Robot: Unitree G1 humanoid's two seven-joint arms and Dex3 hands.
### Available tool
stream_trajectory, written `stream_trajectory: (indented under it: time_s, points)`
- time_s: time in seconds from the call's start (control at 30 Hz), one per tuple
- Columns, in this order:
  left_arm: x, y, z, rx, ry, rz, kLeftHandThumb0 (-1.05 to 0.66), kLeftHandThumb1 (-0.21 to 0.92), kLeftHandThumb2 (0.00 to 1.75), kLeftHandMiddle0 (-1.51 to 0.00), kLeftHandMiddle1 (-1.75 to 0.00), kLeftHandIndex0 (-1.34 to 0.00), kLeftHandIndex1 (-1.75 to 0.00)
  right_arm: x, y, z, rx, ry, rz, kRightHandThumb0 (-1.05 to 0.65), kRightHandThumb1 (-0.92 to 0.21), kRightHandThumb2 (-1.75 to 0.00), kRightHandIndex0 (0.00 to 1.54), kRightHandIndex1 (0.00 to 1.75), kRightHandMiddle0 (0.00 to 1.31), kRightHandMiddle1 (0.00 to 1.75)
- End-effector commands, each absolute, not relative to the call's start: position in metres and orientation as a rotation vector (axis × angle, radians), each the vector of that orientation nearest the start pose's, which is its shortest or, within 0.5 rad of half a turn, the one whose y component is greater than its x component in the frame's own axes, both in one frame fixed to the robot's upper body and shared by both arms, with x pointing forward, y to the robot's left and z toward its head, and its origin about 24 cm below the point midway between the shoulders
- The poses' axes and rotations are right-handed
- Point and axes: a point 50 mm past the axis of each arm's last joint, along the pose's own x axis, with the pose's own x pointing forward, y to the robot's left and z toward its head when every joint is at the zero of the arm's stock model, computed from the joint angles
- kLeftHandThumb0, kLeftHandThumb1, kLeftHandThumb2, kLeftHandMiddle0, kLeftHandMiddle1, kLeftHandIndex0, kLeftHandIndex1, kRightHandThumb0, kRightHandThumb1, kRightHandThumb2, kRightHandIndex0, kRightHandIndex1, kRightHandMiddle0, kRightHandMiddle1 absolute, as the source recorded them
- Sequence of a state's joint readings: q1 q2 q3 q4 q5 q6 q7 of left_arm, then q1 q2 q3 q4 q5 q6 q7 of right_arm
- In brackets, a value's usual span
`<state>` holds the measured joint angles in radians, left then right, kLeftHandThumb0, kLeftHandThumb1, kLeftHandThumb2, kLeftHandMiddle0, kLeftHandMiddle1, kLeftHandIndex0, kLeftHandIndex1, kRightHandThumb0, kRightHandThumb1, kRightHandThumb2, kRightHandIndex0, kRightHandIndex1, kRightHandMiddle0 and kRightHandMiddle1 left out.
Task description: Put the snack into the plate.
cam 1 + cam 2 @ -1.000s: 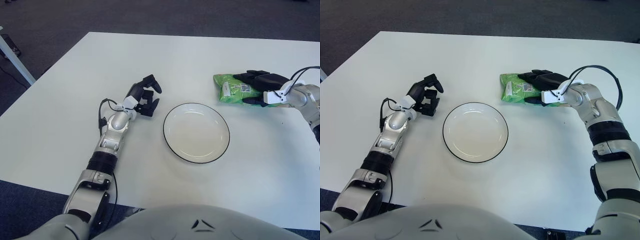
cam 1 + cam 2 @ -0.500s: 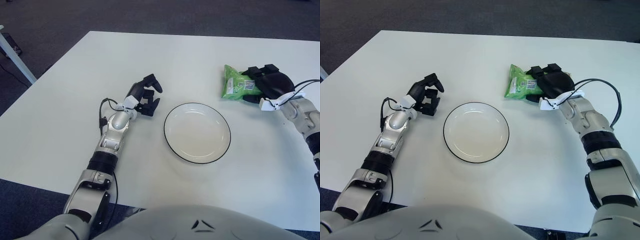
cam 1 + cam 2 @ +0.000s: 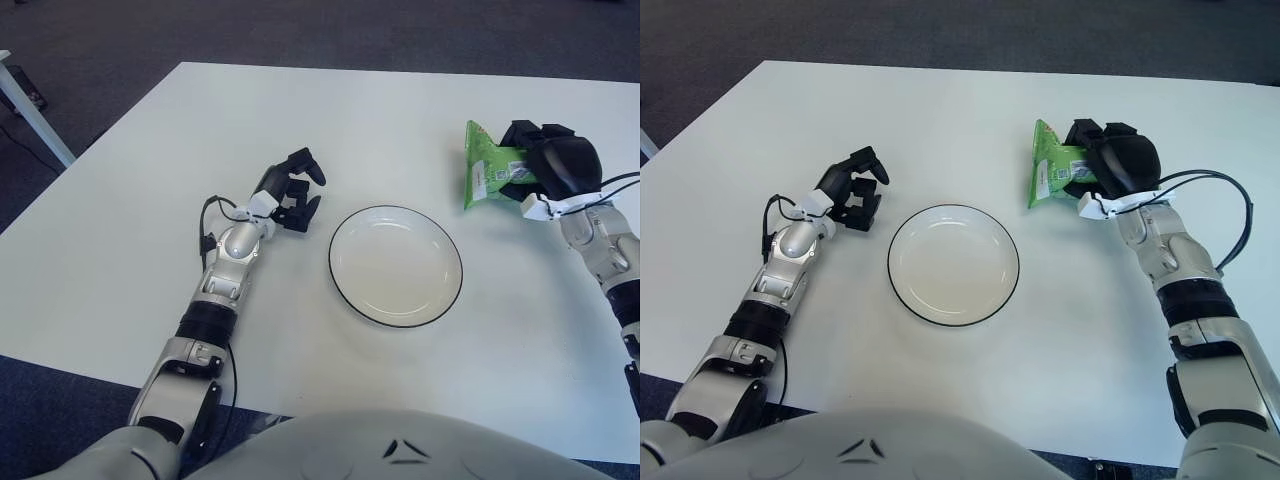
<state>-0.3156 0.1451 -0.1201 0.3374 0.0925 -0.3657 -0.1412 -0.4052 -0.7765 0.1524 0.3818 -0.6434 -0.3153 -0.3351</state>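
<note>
Right hand [image 3: 1110, 168] gripped the snack [image 3: 1048, 176], a light, crinkly, likely slippery pouch, by its right edge, right of the plate [image 3: 953, 264]; left hand [image 3: 852, 196] was curled and empty.

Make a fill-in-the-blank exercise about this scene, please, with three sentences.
1. The right hand holds a ____ snack bag.
2. The plate has nothing in it and its rim is ____.
3. The left hand shows to the ____ of the plate.

Missing words: green; black; left
</note>
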Motion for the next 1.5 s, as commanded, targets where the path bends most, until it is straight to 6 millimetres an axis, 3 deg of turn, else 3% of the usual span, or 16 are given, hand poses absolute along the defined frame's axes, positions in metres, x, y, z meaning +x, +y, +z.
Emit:
stream_trajectory:
  time_s: [0.0,0.47,1.0,1.47]
  points:
    - [0.293,0.117,0.052,0.248,-0.232,-0.338,-0.47,0.34,1.28,-1.28,-1.75,-0.59,-1.75,0.310,-0.245,0.165,-1.296,-0.532,-0.101,0.00,-0.10,-1.55,0.77,1.69,0.56,1.75]
    - [0.297,0.118,0.053,0.278,-0.207,-0.330,-0.48,0.33,1.30,-1.26,-1.75,-0.60,-1.75,0.291,-0.200,0.208,-1.155,-0.687,-0.029,0.00,-0.05,-1.60,0.83,1.69,0.58,1.75]
    - [0.302,0.119,0.052,0.321,-0.163,-0.289,-0.48,0.31,1.32,-1.26,-1.75,-0.62,-1.75,0.282,-0.148,0.232,-1.071,-0.796,0.175,0.00,-0.03,-1.65,0.83,1.73,0.60,1.75]
    - [0.302,0.115,0.054,0.321,-0.158,-0.271,-0.50,0.28,1.36,-1.28,-1.75,-0.65,-1.75,0.272,-0.119,0.218,-0.997,-0.807,0.444,0.00,0.00,-1.68,0.83,1.74,0.62,1.75]
